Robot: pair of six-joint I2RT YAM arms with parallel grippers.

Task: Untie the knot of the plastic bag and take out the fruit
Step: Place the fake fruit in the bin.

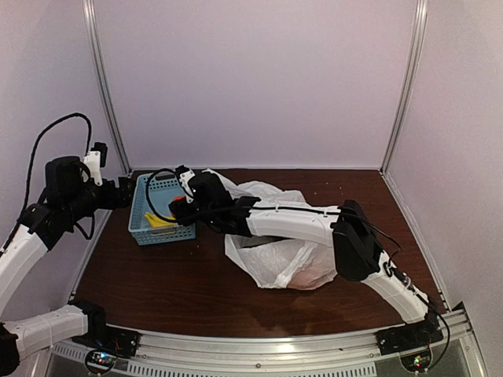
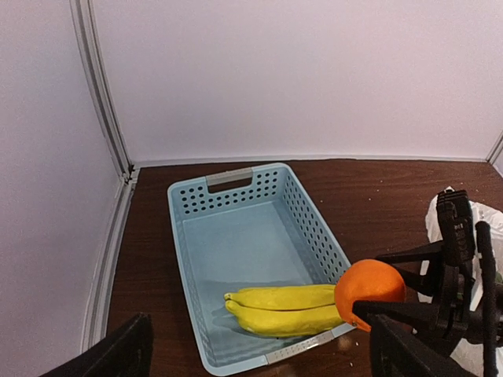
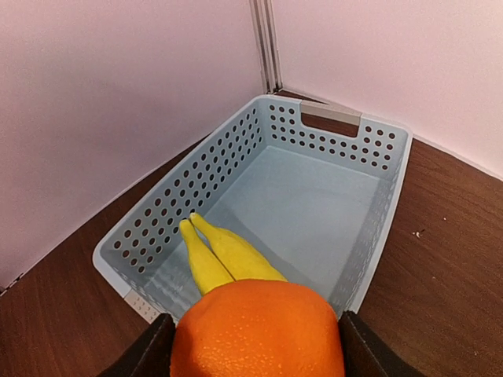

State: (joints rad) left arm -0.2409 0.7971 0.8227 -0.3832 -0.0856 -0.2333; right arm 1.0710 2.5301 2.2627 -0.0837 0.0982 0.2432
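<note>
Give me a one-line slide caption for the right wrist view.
Right gripper holds an orange at the blue basket's near end, two yellow bananas lying inside.

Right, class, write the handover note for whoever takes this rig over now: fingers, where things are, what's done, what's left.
Left gripper: open, empty, raised left of the basket.
Right gripper: fingers shut on the orange, over the basket's near end.
Bananas lie in the basket. Plastic bag lies on the table under the right arm; something reddish shows through it.
Done: bananas out, orange nearly.
Left: release the orange, empty the bag.
</note>
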